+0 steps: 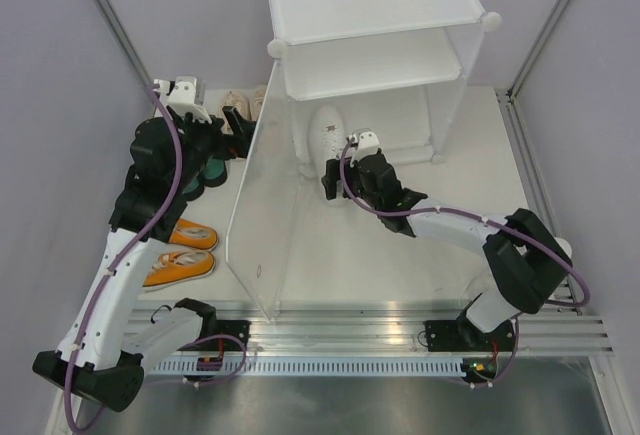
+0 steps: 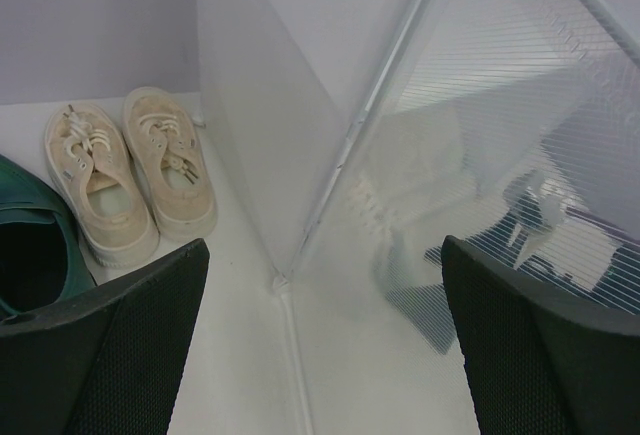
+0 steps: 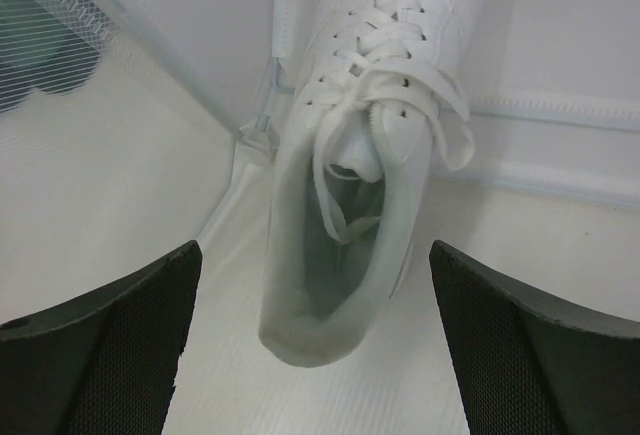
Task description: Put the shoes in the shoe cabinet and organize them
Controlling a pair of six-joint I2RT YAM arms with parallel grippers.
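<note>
Your right gripper point(image 3: 312, 355) gapes empty at the heel of the white lace-up sneaker point(image 3: 370, 105) on the bottom tier of the white plastic shoe cabinet point(image 1: 370, 0). Your left gripper point(image 2: 325, 255), equally wide and empty, hovers near cream lace-up sneakers point(image 2: 160, 155) outside it.

The shoe cabinet point(image 1: 375, 15) is white, and its translucent side panels carry fine horizontal stripes. The sneaker point(image 3: 360, 155) inside it is white all over, laces included. The lace-up sneakers point(image 2: 120, 180) are cream. The canvas sneakers point(image 1: 180, 253) are orange with white soles. The heel point(image 2: 45, 217) is dark green. The left arm point(image 1: 110, 275) and right arm point(image 1: 470, 230) are black and white, with purple cables point(image 1: 165, 155). The desk point(image 1: 480, 175) is white.
</note>
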